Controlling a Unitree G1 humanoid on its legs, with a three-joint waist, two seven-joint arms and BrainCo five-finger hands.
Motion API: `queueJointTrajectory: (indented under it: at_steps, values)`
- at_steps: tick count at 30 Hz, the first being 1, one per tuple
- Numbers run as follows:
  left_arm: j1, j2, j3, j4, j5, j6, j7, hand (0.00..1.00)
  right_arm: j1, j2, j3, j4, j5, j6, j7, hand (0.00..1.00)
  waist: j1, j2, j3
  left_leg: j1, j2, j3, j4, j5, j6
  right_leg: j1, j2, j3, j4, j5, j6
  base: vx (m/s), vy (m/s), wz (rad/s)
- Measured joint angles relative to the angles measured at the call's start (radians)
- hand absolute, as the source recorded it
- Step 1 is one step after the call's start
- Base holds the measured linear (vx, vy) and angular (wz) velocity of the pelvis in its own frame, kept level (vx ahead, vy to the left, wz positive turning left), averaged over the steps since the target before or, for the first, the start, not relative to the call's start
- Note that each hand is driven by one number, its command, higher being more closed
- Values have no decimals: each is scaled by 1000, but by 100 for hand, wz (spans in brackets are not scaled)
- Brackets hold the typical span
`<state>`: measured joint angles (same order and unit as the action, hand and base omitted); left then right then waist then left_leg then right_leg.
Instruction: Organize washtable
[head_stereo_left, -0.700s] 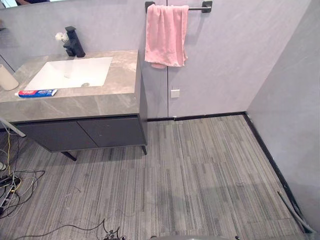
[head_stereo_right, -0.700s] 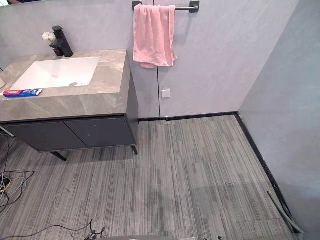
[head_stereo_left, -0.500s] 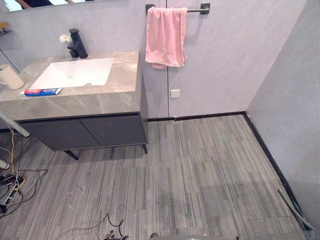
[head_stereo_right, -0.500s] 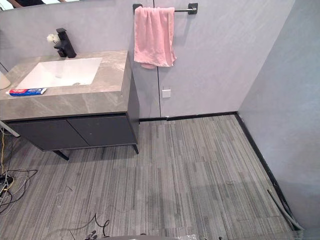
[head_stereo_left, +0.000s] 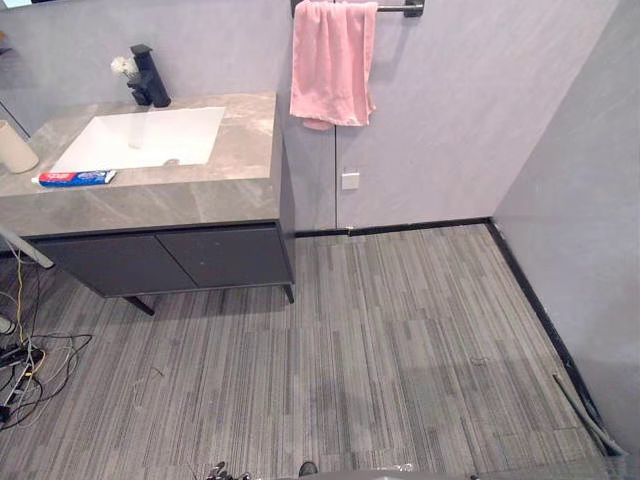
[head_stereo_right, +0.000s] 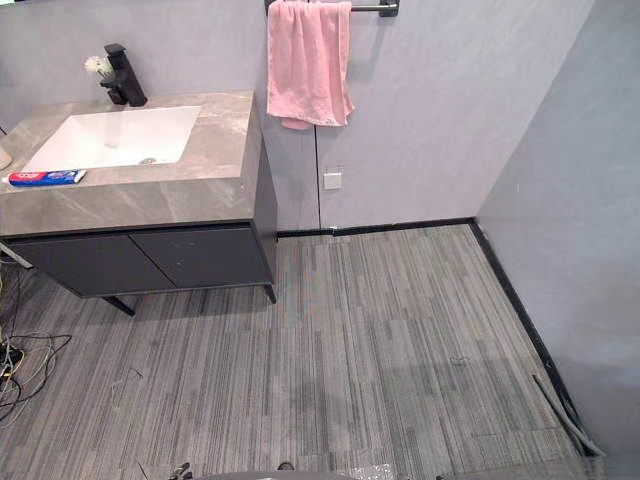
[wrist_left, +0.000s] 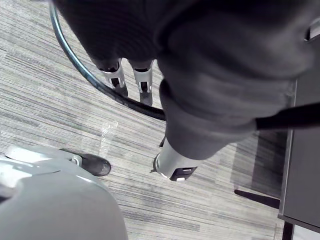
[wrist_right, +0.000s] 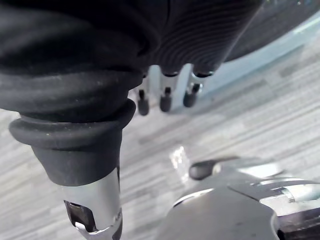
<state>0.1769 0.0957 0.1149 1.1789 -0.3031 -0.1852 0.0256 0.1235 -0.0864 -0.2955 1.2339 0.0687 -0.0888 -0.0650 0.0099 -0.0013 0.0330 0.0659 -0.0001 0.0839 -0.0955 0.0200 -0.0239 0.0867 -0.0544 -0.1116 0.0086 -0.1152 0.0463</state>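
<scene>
Over floor, right hand hangs (fingers seemingly relaxed).

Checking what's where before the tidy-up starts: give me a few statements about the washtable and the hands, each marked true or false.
1. The toothpaste lies on the counter, in front of the sink. True.
2. The towel lies in the sink. False: it hangs from the bar on the wall, to the right of the counter.
3. The faucet stands behind the sink. True.
4. The left hand holds the toothpaste. False: it and the right hand hang open and empty over the floor.
</scene>
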Motion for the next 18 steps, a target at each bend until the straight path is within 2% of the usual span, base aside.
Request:
queueJointTrajectory:
  at_steps: [11,13,18]
  values:
    - [-2,6,-3,-1,0,0,0,0,-8,3,-1,0,0,0,1,0,-6,-5,3,5,9,3,0,13,-20,13,2,-10,1,-1,2,12,-21,1]
    - [-2,6,-4,0,0,0,-1,0,-8,3,-1,-1,0,0,1,0,-10,-4,4,4,12,2,-3,14,-21,12,4,-14,4,-7,13,-99,-26,4]
    - [-1,6,-4,0,1,1,0,0,-11,2,-2,-2,2,0,2,0,-22,1,13,-10,21,-2,-6,14,-21,-6,14,-20,10,-5,10,-106,-9,8]
